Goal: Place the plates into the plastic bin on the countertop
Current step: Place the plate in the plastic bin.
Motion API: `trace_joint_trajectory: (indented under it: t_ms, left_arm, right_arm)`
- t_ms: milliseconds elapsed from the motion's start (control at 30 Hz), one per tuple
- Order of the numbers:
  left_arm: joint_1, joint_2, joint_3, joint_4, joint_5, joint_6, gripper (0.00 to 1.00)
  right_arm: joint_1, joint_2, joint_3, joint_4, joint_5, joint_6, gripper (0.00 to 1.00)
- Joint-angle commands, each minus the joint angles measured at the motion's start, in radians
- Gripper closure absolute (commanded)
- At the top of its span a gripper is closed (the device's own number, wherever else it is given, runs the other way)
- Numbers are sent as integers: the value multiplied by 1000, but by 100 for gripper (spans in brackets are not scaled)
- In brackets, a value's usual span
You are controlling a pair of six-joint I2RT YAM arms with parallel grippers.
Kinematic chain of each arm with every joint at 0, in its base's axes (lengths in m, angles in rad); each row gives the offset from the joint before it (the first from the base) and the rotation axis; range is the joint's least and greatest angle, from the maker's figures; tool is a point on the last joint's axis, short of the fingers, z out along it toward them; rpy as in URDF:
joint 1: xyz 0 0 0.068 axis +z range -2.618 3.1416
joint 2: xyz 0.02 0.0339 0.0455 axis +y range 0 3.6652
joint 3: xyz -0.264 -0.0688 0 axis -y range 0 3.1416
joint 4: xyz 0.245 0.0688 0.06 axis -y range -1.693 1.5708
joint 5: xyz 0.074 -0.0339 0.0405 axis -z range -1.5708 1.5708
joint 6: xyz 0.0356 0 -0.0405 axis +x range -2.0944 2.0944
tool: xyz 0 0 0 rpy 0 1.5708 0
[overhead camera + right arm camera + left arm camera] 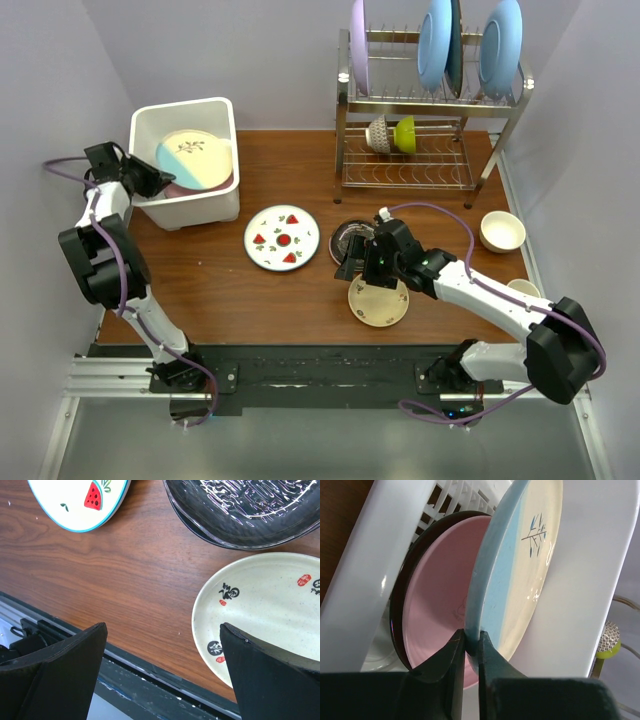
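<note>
Found half-blue half-cream plate (520, 580) inside plastic bin (360, 580), leaning against pink plate (440, 595), rim clamped between fingers of left gripper (471, 647). Noted darker rim behind pink plate, possibly a third plate. Counted three outstanding on countertop (220, 290): fruit plate (282, 238), dark glass plate (348, 232), small yellowish plate (270, 610) beneath right gripper (162, 627), fingers wide apart.

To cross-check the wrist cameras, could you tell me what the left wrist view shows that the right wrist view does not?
Only left wrist: the left gripper pinching the rim of the blue-and-cream plate, with the pink plate beside it, inside the white bin. Only right wrist: the open right gripper, the small cream plate, the dark glass plate and the edge of the fruit-motif plate. Both: the wooden countertop; no plate is shared.
</note>
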State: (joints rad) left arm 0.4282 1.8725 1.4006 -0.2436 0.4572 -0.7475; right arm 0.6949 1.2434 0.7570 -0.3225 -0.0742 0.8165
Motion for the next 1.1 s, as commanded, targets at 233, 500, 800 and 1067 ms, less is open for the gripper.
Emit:
trace_joint_trajectory:
  t_ms: [233,500,800,1067]
  left_arm:
    - [-19,-26,92,-6,40,66,68]
    - [-23,-32,87,-39,52,82,58]
    - [-31,-73,92,-60,69,86,46]
    - [-51,-139,117,-71,78,123,15]
  right_arm:
    - [-3,8,4,33,-18,-13,1]
    - [-5,4,1,31,-21,-13,1]
    - [-3,-1,10,28,-25,-13,1]
    - [-5,-9,13,26,-29,-11,1]
